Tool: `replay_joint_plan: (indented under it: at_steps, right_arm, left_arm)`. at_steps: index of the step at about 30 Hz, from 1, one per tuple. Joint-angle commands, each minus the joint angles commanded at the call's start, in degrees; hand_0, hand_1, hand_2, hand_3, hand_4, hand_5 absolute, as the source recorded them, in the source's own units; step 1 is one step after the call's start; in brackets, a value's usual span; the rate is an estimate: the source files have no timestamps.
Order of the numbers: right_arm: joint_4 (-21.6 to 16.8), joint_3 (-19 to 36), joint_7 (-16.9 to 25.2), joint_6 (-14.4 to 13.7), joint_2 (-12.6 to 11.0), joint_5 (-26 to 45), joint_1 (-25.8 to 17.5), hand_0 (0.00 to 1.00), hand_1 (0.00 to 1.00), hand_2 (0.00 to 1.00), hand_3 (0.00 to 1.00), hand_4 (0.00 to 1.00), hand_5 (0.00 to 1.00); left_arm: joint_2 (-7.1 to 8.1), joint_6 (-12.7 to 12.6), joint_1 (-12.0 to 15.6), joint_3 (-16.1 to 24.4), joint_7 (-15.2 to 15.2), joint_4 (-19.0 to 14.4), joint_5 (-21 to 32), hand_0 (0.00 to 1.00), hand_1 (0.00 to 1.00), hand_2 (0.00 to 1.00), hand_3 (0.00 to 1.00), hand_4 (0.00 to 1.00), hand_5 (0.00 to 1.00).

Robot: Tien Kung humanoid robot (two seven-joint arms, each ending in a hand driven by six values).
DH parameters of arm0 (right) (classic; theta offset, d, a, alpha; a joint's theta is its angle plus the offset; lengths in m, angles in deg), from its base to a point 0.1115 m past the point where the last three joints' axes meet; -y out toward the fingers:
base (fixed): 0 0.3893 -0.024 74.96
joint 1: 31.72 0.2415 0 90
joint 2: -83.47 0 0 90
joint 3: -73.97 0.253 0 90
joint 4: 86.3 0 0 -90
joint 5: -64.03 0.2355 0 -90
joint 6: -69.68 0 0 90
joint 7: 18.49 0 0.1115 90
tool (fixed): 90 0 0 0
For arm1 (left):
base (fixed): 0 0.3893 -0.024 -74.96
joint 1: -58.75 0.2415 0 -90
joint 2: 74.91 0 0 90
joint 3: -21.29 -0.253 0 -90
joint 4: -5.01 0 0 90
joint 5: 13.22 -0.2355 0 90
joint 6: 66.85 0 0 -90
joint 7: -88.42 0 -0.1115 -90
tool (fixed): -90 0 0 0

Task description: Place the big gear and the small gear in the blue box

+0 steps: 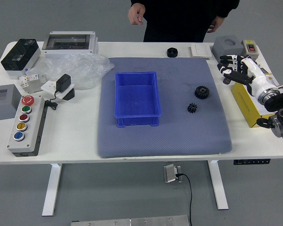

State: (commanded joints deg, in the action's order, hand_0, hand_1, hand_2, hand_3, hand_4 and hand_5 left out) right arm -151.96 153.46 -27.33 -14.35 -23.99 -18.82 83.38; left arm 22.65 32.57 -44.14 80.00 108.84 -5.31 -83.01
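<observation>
"What carries all this?"

"A white desk (75, 146), and past its far edge stands a person (184, 21). One hand (137, 13) and the other (216, 23) hang down, neither holding anything I can see; they don't block me."

"And the mat?"

"The blue-grey mat (165, 140) fills the middle, probably to mark out the work area and stop small parts sliding. Left of it lie crumpled clear plastic (87, 68) and a button panel (27, 127), both clear of the blue box (137, 96), so they shouldn't hinder this job."

"Why is that box there?"

"It stands upright on the mat, open side up, I'd guess so parts can be lowered straight in. The yellow carton (250, 106) is at my right, under my arm; I should mind it when I swing inward."

"Your own hand?"

"My right hand (254, 81) is just past the mat's right edge, fingers loosely parted, holding nothing. I take that as readiness to reach."

"Where are the gears?"

"The big gear (202, 92) lies flat on the mat, between hand and box. A round black piece (172, 52) sits at the mat's far edge, away from my path. The small gear (192, 108) is just nearer me than the big one; they're apart, so each could be pinched separately. Neither is in the box."
</observation>
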Motion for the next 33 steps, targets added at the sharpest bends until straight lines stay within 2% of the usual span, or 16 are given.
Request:
replay_joint_plan:
  at_steps: [3, 4, 9, 10, 21, 22, 33]
  right_arm:
    - [0.4, -0.8, -0.6, 0.4, -0.1, -2.5, 0.7, 0.849, 0.746, 0.8, 0.85, 0.598, 0.182]
    - [0.7, -1.3, -1.0, 0.8, -0.1, -4.1, 1.2, 0.855, 0.785, 0.859, 0.832, 0.581, 0.138]
    - [1.6, -3.3, -2.8, 2.2, 0.1, -11.6, 3.2, 0.855, 0.785, 0.859, 0.832, 0.581, 0.138]
    - [1.6, -3.6, -3.1, 2.4, 0.2, -12.9, 3.5, 0.863, 0.827, 0.9, 0.835, 0.58, 0.127]
    - [1.9, -7.7, -6.0, 4.8, 1.0, -28.2, 5.9, 0.848, 0.83, 0.926, 0.836, 0.572, 0.113]
    - [1.9, -8.0, -6.2, 5.0, 1.0, -29.4, 6.0, 0.84, 0.833, 0.923, 0.83, 0.561, 0.08]
    - [2.8, -12.0, -8.1, 7.3, 1.6, -39.0, 7.8, 0.843, 0.837, 0.944, 0.861, 0.561, 0.072]
  left_arm:
    - [0.0, 0.0, 0.0, 0.0, 0.0, 0.0, -0.1, 0.825, 0.787, 0.78, 0.76, 0.664, 0.38]
    - [0.0, 0.0, 0.0, 0.0, 0.0, 0.0, -0.1, 0.825, 0.787, 0.781, 0.76, 0.664, 0.38]
    - [-0.03, 0.0, 0.0, 0.0, 0.0, 0.0, 0.0, 0.825, 0.787, 0.781, 0.76, 0.664, 0.38]
    - [-0.04, 0.0, 0.0, 0.0, 0.0, 0.0, 0.1, 0.825, 0.787, 0.781, 0.76, 0.664, 0.379]
    - [-0.14, 0.0, 0.1, 0.0, 0.1, 0.0, 0.3, 0.825, 0.787, 0.781, 0.76, 0.664, 0.379]
    - [-0.15, 0.0, 0.1, 0.0, 0.1, 0.0, 0.3, 0.825, 0.787, 0.781, 0.759, 0.664, 0.38]
    - [-0.28, 0.0, 0.0, 0.1, 0.2, 0.0, 0.3, 0.824, 0.787, 0.78, 0.759, 0.664, 0.381]
